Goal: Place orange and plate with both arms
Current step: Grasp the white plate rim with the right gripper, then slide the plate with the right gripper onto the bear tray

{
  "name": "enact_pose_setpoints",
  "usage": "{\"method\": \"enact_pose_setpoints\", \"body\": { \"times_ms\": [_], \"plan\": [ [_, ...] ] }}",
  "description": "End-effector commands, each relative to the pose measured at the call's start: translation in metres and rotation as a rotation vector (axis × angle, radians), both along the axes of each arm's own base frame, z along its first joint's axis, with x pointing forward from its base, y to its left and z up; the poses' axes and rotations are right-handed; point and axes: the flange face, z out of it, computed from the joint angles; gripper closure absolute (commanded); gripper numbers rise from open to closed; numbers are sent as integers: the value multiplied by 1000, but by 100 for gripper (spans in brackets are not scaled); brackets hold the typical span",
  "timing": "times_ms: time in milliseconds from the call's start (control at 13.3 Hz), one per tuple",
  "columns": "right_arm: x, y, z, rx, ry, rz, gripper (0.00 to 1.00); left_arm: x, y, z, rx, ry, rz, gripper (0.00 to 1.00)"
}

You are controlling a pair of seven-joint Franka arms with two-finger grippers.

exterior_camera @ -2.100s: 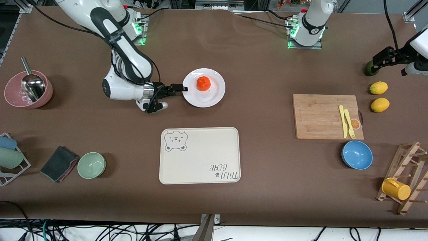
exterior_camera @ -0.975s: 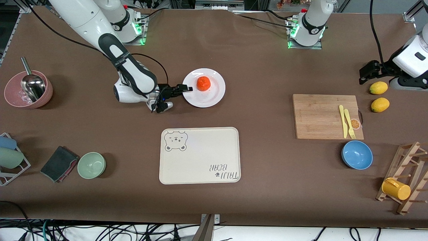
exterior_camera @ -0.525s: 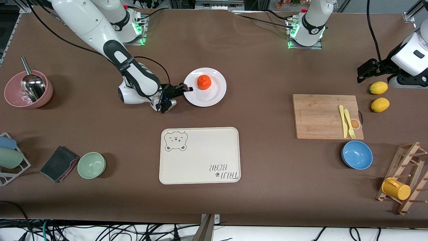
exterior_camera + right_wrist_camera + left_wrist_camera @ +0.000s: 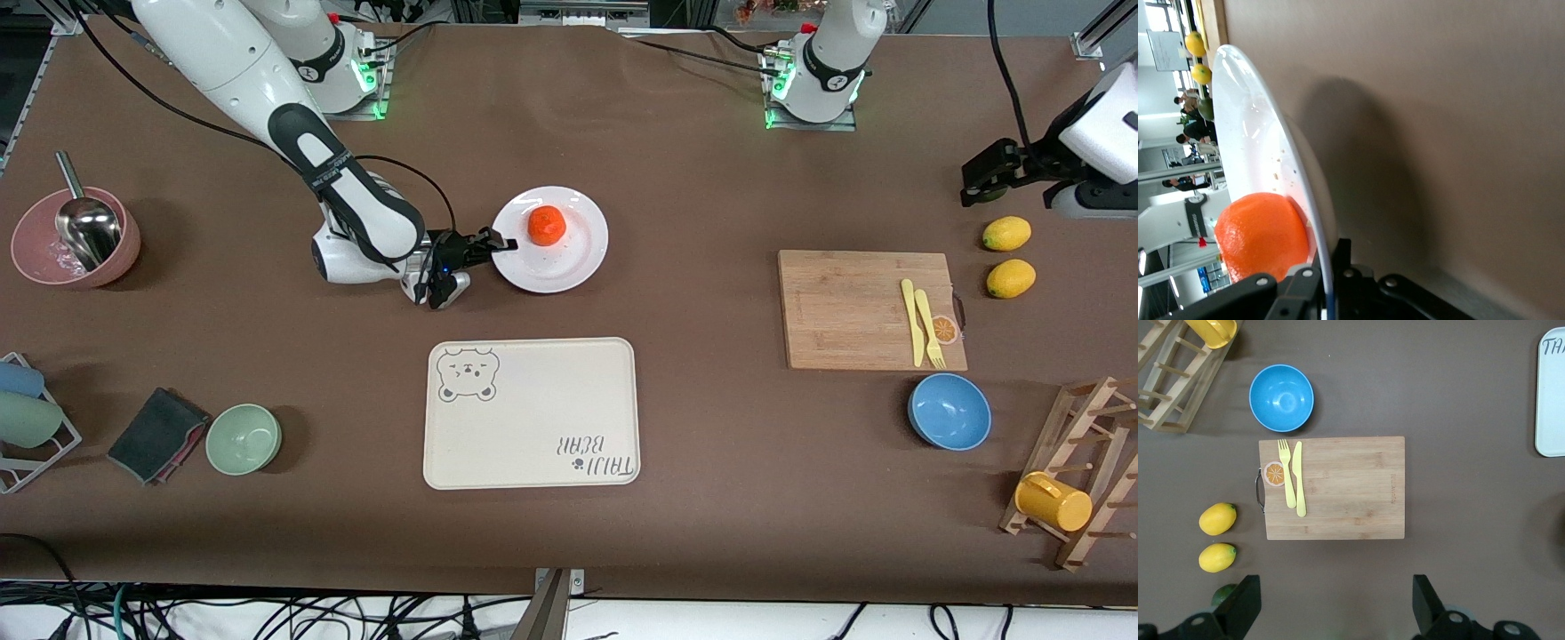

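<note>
Orange point(image 4: 546, 225) sits on the plate point(image 4: 578, 262), roughly mid-tabletop, a little toward the robots' edge. Right gripper point(image 4: 503, 244) is clenched on the plate's rim at the side toward the right arm's end; the right wrist view shows the rim point(image 4: 1281, 133) pinched between the jaws, plate still low at the tabletop with its shadow beneath, orange point(image 4: 1261, 233) just beside the jaws.

Containers, from the right arm's end:
- pink bowl point(image 4: 40, 258) near the tabletop edge, metal scoop point(image 4: 86, 227) in it
- wire rack point(image 4: 36, 458) at the tabletop edge, with a blue cup point(image 4: 20, 380) and a green cup point(image 4: 27, 420) lying in it
- dark cloth point(image 4: 158, 434), small green bowl point(image 4: 244, 438) just beside it; bowl holds nothing
- bear-printed tray point(image 4: 532, 412), nearer the front camera than the plate, bare, open tabletop between them
- cutting board point(image 4: 862, 309) with yellow knife point(image 4: 910, 320) and yellow fork point(image 4: 929, 329) lying side by side near its handle end
- blue bowl point(image 4: 949, 411), nearer the front camera than the board, nothing in it
- wooden rack point(image 4: 1080, 467) at the tabletop corner, yellow mug point(image 4: 1052, 500) on it

Left gripper point(image 4: 982, 173) hangs over the tabletop at the left arm's end, jaws spread wide, grasping nothing, fingers point(image 4: 1245, 603) well apart in its wrist view. Two lemons point(image 4: 1006, 233) point(image 4: 1010, 277) sit near the tabletop edge beside the board; a green fruit point(image 4: 1223, 593) shows just beside one finger.
</note>
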Motion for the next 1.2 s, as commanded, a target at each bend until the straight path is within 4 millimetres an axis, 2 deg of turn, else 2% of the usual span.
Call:
{"method": "enact_pose_setpoints", "body": {
  "times_ms": [0,150,300,450,600,675,750,900,975,1125],
  "plan": [
    [34,-10,30,-9,29,-13,100,3,5,6,-4,12,18,0],
    [71,-31,50,-48,44,-2,100,3,8,7,-8,9,14,0],
    [118,-54,71,-89,6,7,100,3,8,6,-6,11,19,0],
    [160,-59,77,-101,-10,-29,100,3,8,7,-8,11,21,0],
    [199,-60,65,-105,-14,-89,100,3,7,7,-8,11,18,0],
    [217,-57,63,-101,-17,-118,100,3,6,7,-8,11,18,0],
    [227,-53,55,-98,-9,-150,100,3,6,8,-8,11,18,0],
    [250,-38,52,-109,-20,-239,100,3,6,8,-8,11,18,0],
    [258,-30,51,-113,-30,-274,100,3,6,8,-6,11,18,0],
    [261,-4,38,-119,-58,-296,100,2,6,7,-6,12,18,0]
  ]
}}
